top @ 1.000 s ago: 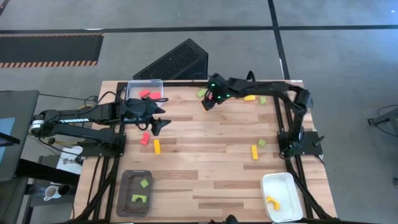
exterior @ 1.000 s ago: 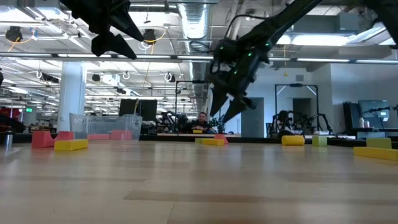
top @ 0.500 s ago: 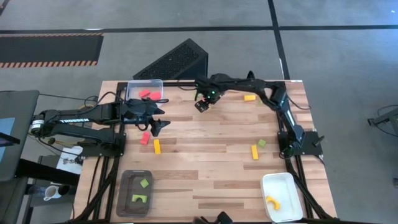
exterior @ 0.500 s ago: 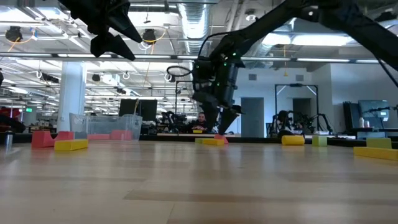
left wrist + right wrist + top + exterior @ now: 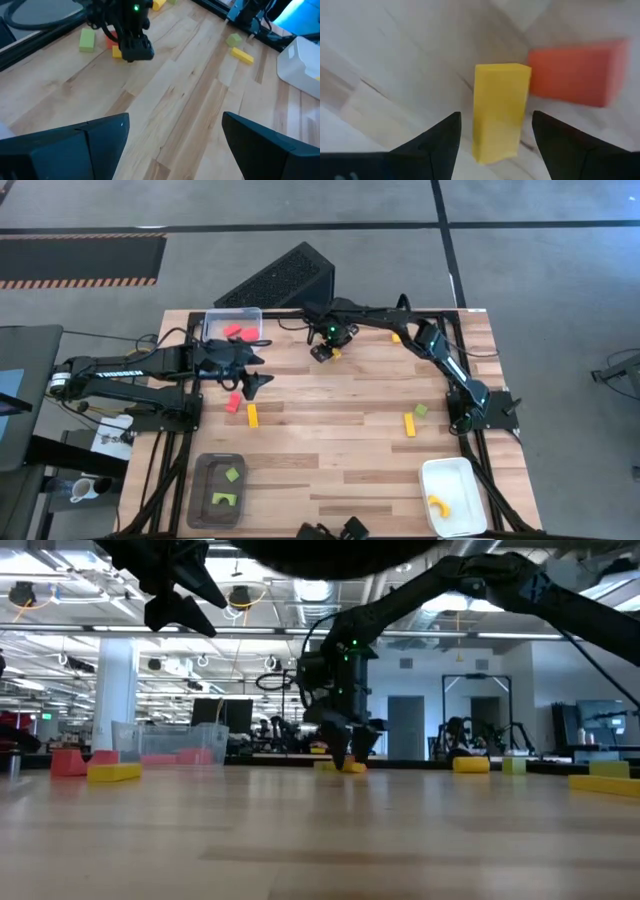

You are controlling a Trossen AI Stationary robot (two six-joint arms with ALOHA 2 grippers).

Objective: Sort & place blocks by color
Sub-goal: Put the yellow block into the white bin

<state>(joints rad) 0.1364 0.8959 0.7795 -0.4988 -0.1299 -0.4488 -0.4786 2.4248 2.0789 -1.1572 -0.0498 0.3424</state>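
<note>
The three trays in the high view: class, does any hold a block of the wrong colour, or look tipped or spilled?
Nothing stands out. The clear tray holds red blocks, the dark grey tray green ones, and the white tray a yellow piece. All sit flat.

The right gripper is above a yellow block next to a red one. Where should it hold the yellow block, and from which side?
Grip the yellow block across its two long faces, near the middle, coming straight down. It lies flat, and the open right gripper already straddles its narrow width. The red block sits close at one far corner, so staying mid-length probably keeps the fingers off it.
</note>
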